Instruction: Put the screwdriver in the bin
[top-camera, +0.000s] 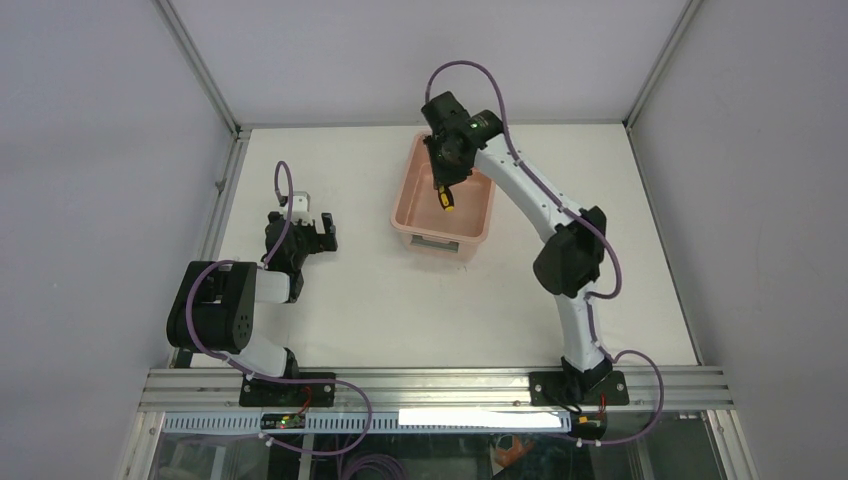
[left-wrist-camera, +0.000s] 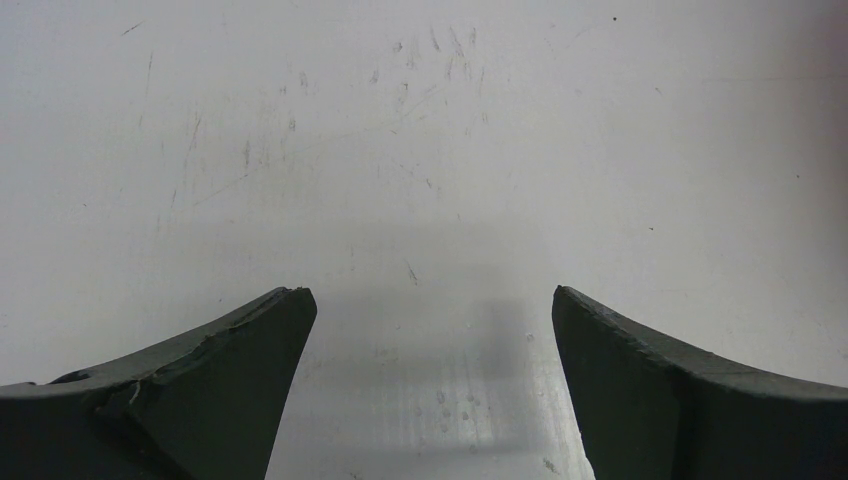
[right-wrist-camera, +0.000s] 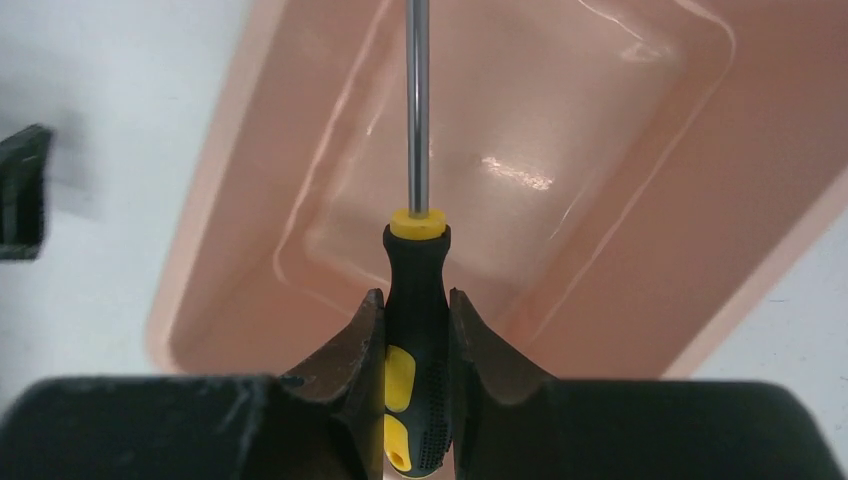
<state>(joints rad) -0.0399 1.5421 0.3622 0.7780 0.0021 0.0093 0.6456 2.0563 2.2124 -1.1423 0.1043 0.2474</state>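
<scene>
Screwdriver (right-wrist-camera: 417, 262) is clamped by its ribbed handle in our right gripper (right-wrist-camera: 417, 296), hanging over the bin (right-wrist-camera: 650, 270), far centre. We judge it light and stiff; the handle grips better than the slick shaft. Our left gripper (left-wrist-camera: 430, 300) sits apart, empty.

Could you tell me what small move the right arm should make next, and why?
Probably open the right gripper: it clamps the screwdriver by the handle above the bin, so releasing should drop it inside.
</scene>
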